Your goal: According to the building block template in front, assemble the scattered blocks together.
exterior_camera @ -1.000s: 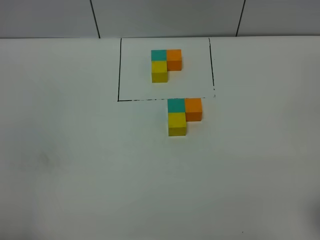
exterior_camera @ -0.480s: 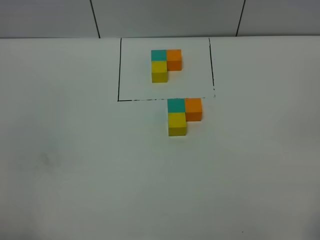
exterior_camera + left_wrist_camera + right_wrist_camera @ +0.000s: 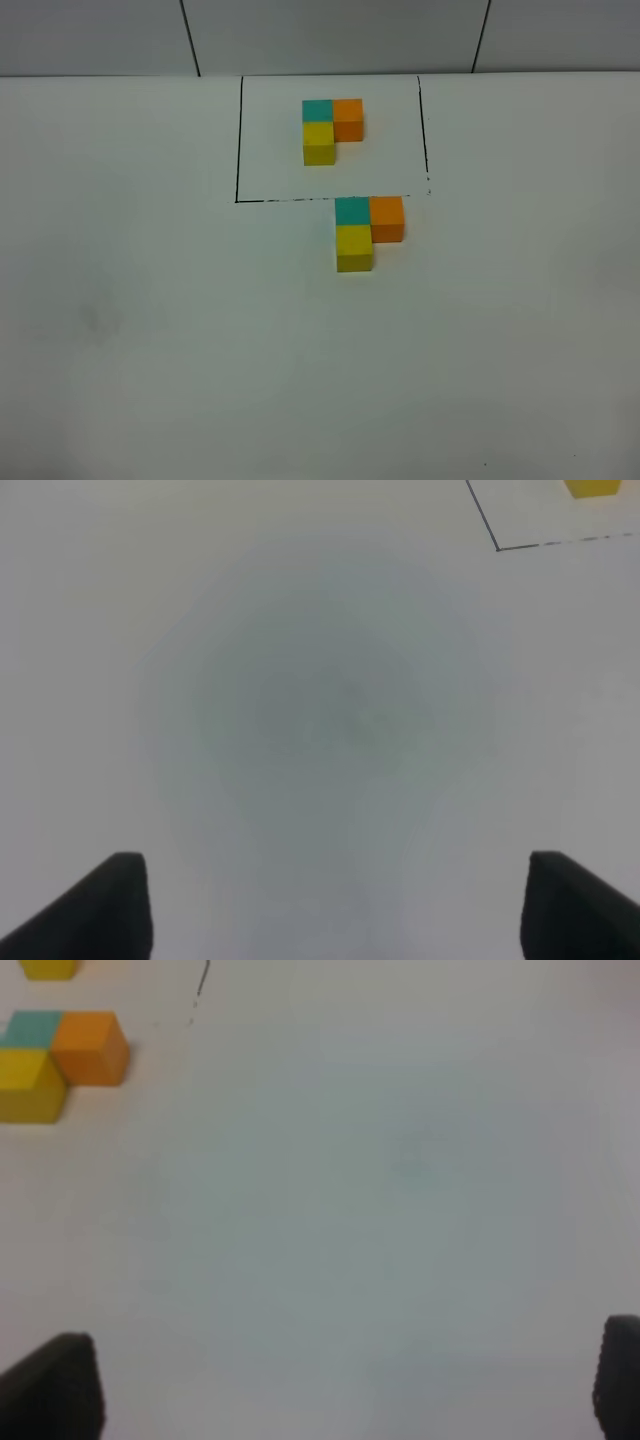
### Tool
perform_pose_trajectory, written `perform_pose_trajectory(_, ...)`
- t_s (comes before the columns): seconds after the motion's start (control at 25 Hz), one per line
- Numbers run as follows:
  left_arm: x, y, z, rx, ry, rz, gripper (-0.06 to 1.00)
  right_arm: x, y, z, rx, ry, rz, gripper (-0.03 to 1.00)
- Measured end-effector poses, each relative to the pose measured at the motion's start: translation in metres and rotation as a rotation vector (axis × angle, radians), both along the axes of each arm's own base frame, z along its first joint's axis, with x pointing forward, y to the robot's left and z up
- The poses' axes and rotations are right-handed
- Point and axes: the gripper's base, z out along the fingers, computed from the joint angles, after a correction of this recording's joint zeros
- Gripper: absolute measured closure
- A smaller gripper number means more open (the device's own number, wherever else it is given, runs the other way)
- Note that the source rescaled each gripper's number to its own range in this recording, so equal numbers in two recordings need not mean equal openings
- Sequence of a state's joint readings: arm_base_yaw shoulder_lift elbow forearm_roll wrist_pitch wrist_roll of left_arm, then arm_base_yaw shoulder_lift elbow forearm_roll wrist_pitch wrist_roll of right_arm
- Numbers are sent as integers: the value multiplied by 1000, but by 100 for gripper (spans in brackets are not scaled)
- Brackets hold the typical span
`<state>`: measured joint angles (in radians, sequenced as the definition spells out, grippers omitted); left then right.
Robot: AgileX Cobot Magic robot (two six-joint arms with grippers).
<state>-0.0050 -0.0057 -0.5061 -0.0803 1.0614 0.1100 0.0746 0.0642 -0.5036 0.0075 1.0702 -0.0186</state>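
Exterior high showed the scattered blocks (image 3: 365,232) already matching the building block template (image 3: 331,128); left gripper (image 3: 335,905) and right gripper (image 3: 345,1390), both spread and empty, should withdraw without touching them.

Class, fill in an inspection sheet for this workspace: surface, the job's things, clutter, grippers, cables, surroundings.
Surface: white table, bare apart from the blocks and a thin black drawn rectangle.
Job's things: building block template inside the rectangle, teal, orange and yellow cubes in an L. Scattered blocks just outside the rectangle's near line, already joined in the same L: teal cube, orange cube beside it, yellow cube in front of the teal.
Clutter: nothing seen.
Grippers: left gripper open over bare table; right gripper open, empty, clear of the blocks.
Cables: nothing seen.
Surroundings: grey panelled wall behind the table.
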Motion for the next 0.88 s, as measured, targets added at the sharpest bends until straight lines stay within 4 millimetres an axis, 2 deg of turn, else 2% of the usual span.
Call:
perform_pose_trajectory(0.24, 0, 0, 0, 0, 0, 0, 12, -8, -1, 0, 14, -53, -13, -3)
perform_pose_trajectory(0.88, 0, 0, 0, 0, 0, 0, 12, -8, -3, 0, 14, -53, -48, -1)
